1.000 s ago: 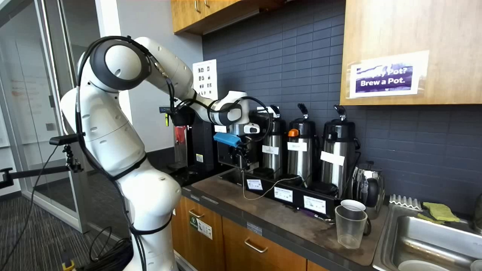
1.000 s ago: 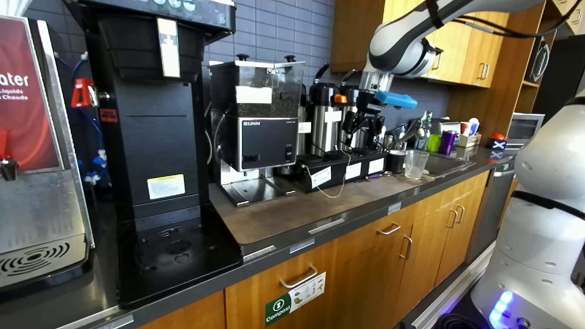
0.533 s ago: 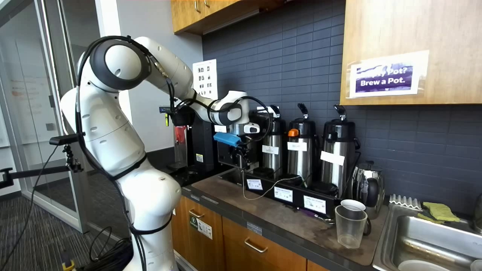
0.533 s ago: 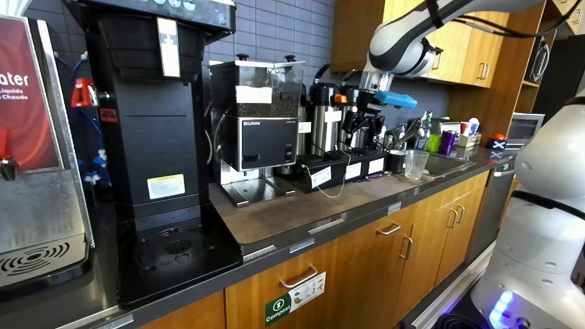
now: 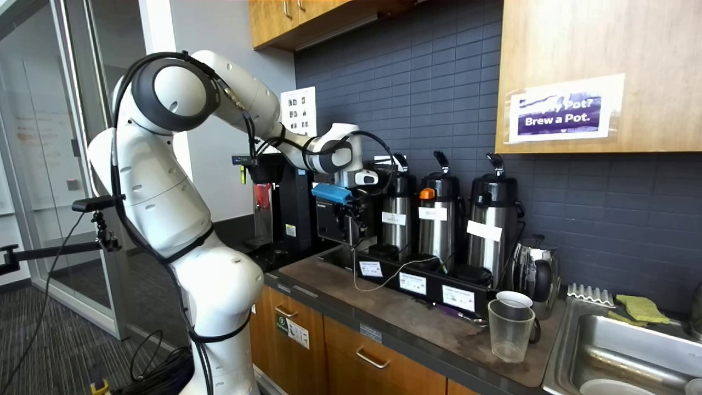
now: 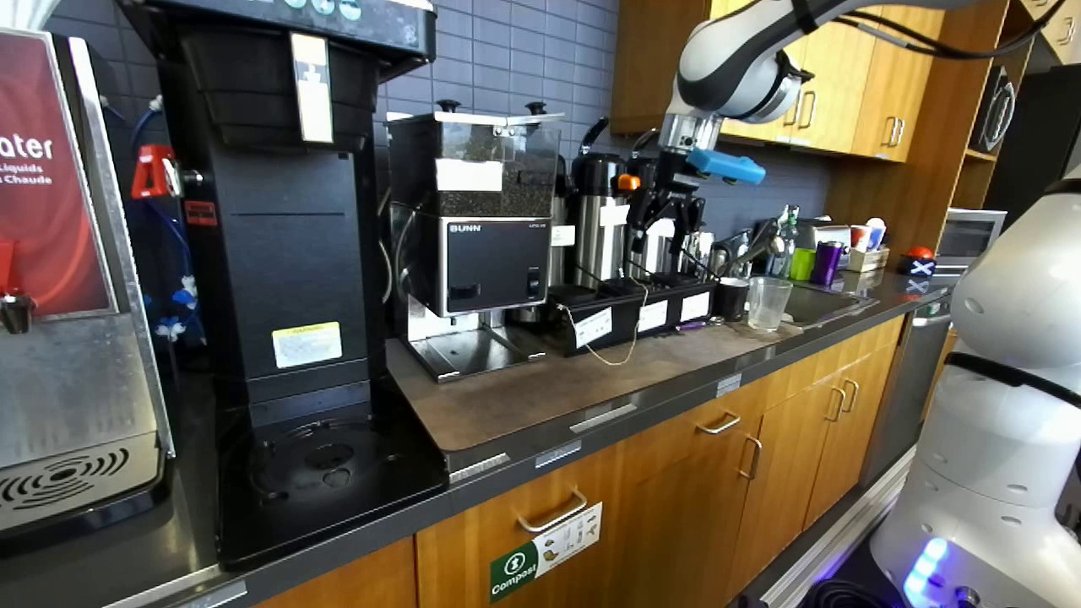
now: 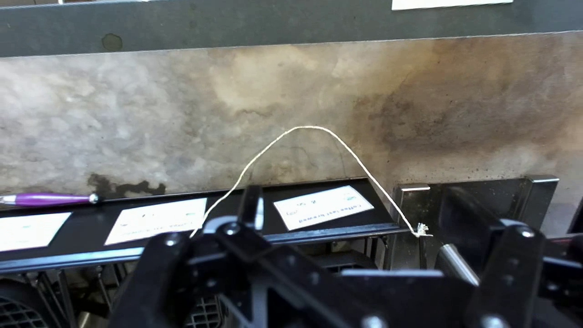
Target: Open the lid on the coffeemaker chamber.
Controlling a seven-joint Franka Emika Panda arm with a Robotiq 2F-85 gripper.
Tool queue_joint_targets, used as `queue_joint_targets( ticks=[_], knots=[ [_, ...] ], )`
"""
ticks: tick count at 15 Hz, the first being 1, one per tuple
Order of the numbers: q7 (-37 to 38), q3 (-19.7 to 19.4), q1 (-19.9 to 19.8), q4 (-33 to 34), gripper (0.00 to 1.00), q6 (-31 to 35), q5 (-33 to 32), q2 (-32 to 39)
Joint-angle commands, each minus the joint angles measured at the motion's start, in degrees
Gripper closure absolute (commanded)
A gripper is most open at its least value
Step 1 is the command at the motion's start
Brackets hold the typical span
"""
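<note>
Apparently the step in hand is the approach. A black two-fingered gripper [image 6: 657, 241] hangs above the mottled brown countertop [image 6: 507, 405], its fingers spread wide with nothing between them. The task's thing, a tall, boxy black coffee brewer [image 6: 291, 253], stands well apart from it, toward the left of an exterior view. Its top is cut off there, and no separate lid can be made out. Along the counter between the two sits a black-fronted bean grinder [image 6: 497, 262] with a clear hopper and small knobs on top.

Done well, the next move likely calls for height first: the fingertips look lower than the grinder's top. After that, a sideways pass and a square line-up with the lid's rim seem wise before narrowing the grip, then a gentle upward lift.

As for room, tall steel airpots [image 5: 437, 236] with black pump handles crowd the wall side, and pale wooden cupboards [image 5: 576, 44] overhang parts of the counter. A thin cream string [image 7: 310, 126] arcs out in front of a long black rack [image 5: 434, 291] and could snag. The openest path is probably toward the straight, dark front edge [image 7: 273, 25].
</note>
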Motion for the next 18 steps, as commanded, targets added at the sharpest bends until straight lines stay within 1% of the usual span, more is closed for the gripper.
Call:
queue_joint_targets(
  ticks=[1, 2, 3, 4, 6, 7, 8, 9, 12, 13, 18],
  knots=[
    [-0.83, -0.33, 0.58, 3.61, 0.19, -4.25, 0.06, -0.11],
    [-0.83, -0.23, 0.43, 4.38, 0.26, -4.55, -0.31, -0.06],
    [-1.20, -0.35, 0.43, 5.16, 0.29, -5.04, -0.27, 0.03],
    [-1.74, -0.49, 0.49, 5.90, 0.35, -5.04, -0.16, 0.29],
    [-2.96, -0.77, 0.73, 7.16, 0.51, -4.71, 0.29, 0.59],
    [-3.51, -0.87, 0.88, 7.82, 0.60, -4.51, 0.55, 0.78],
    [-3.95, -0.96, 0.97, 8.58, 0.67, -4.31, 0.83, 1.06],
    [-4.41, -1.06, 1.06, 9.28, 0.77, -4.21, 1.04, 1.29],
    [-6.53, -1.58, 1.55, 11.78, 0.98, -3.91, 1.57, 2.13],
    [-7.24, -1.68, 1.78, 12.50, 1.00, -3.70, 1.78, 2.44],
    [-10.75, -1.66, 3.09, 17.12, 1.00, -3.01, 2.96, 5.54]
  ],
)
